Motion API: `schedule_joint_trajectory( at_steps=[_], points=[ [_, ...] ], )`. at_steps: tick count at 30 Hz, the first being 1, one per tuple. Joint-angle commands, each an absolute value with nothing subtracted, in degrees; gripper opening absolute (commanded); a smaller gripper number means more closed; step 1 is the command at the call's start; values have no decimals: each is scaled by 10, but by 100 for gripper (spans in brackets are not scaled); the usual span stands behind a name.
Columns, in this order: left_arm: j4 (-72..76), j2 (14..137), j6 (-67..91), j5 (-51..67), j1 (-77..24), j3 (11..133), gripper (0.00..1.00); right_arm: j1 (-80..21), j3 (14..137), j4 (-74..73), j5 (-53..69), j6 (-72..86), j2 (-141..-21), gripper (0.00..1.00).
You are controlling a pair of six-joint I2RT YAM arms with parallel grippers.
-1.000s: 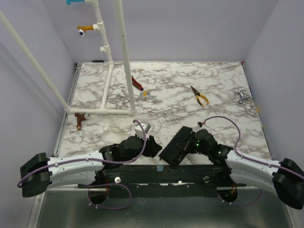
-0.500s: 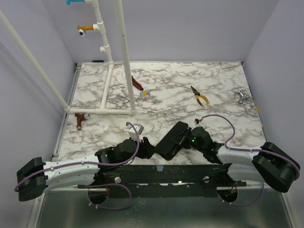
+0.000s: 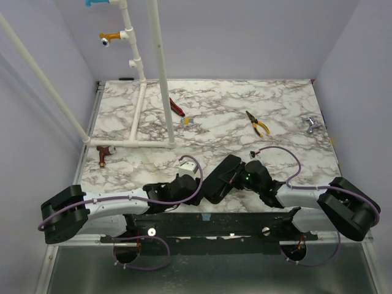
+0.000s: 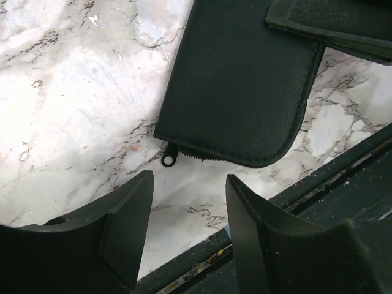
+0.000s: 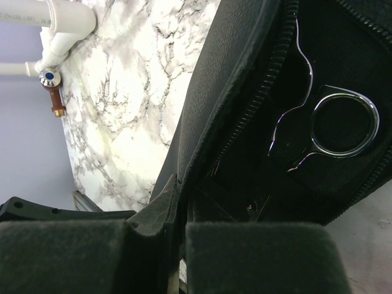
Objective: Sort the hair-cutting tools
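Observation:
A black zip case [image 3: 219,177] lies near the table's front edge, between my two grippers. My right gripper [image 5: 180,208] is shut on the edge of its lid and holds the case ajar [image 5: 239,92]. Inside, the right wrist view shows silver scissors [image 5: 343,125], with a finger ring and a curved handle tucked in the lining. My left gripper [image 4: 188,177] stands open just in front of the closed corner of the case [image 4: 245,86], near the zipper pull [image 4: 168,160]. Nothing is between its fingers [image 4: 131,226]. In the top view it sits to the left of the case [image 3: 195,187].
Yellow-handled pliers [image 3: 258,123] lie at the back right, and a red-and-black-handled tool [image 3: 177,107] at the back, beside the white pipe frame [image 3: 160,73]. A brown valve [image 3: 101,154] sits at the left and a small metal fitting [image 3: 311,125] at the far right. The black front rail [image 4: 343,184] runs just in front of the case.
The right arm drew its elbow inward, and the case shifted slightly away from the front edge with its lid lifted. The left arm's elbow swung inward while its gripper stayed beside the case.

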State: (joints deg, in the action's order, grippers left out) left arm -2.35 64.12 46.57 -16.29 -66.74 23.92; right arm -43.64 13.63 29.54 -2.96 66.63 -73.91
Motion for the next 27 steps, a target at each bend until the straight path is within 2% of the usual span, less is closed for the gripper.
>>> schedule_joint_trajectory(
  at_steps=[1, 4, 17, 27],
  points=[
    [-77, 676, 445, -178, -666, 275, 52, -431, 128, 296, -23, 661, -745, 1],
    [-89, 695, 433, -183, -666, 290, 52, -430, 133, 280, -18, 649, -741, 1],
    [-47, 756, 429, -169, -648, 292, 48, -424, 111, 245, -17, 629, -708, 39],
    [-3, 771, 424, -143, -634, 290, 43, -424, 156, 267, 94, 609, -757, 47]
  ],
)
